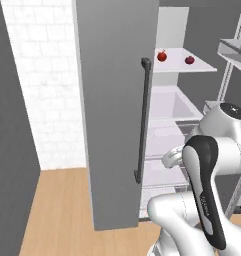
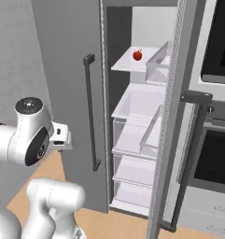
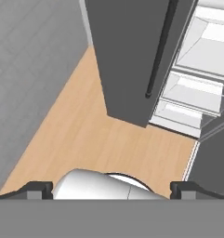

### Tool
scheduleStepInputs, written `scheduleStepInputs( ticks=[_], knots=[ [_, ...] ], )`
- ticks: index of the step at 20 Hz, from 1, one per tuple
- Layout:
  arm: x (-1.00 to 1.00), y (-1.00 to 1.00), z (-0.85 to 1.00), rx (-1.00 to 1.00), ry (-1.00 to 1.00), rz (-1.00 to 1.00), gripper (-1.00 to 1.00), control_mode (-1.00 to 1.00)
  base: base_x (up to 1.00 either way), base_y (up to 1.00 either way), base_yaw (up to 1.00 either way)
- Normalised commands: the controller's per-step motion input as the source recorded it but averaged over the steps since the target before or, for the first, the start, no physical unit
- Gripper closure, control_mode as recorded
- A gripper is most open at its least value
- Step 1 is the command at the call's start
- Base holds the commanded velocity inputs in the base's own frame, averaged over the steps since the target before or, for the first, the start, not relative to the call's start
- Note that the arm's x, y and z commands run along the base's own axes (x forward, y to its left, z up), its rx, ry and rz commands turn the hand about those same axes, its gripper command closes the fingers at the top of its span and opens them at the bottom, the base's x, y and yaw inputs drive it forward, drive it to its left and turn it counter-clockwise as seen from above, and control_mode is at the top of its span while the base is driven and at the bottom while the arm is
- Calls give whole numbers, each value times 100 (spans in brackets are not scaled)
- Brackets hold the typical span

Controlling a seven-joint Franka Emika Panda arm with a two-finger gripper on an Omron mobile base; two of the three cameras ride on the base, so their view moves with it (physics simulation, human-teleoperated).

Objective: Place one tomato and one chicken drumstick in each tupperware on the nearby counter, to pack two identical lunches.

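Note:
Two red tomatoes [image 1: 162,56] [image 1: 189,60] rest on an upper white shelf inside the open fridge; the right base view catches one tomato [image 2: 137,55] on that shelf. My gripper [image 3: 111,190] is open, its two dark fingertips [image 3: 35,189] spread wide with nothing between them. It points down at the wooden floor in front of the fridge, well below and left of the tomatoes. The hand [image 2: 62,137] sits at mid height beside the closed fridge door. The chicken drumsticks, the tupperware and the counter are out of view.
A closed grey fridge door [image 1: 112,110] with a dark vertical handle [image 1: 142,120] stands just ahead. The other door [image 2: 177,116] is swung open, baring white shelves and drawers [image 2: 132,135]. An oven [image 2: 216,149] is at the right, a white brick wall [image 1: 42,75] at the left.

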Motion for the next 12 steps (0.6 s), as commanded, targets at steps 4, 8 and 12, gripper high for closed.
scheduleStepInputs(
  ticks=[4, 8, 12],
  knots=[
    [0, 0, 0, 0, 0, 0, -100, 100, 73, 0, -36],
    [0, 0, 0, 0, 0, 0, -100, 100, 66, -5, -30],
    [0, 0, 0, 0, 0, 0, -100, 100, 58, -37, -16]
  ],
)
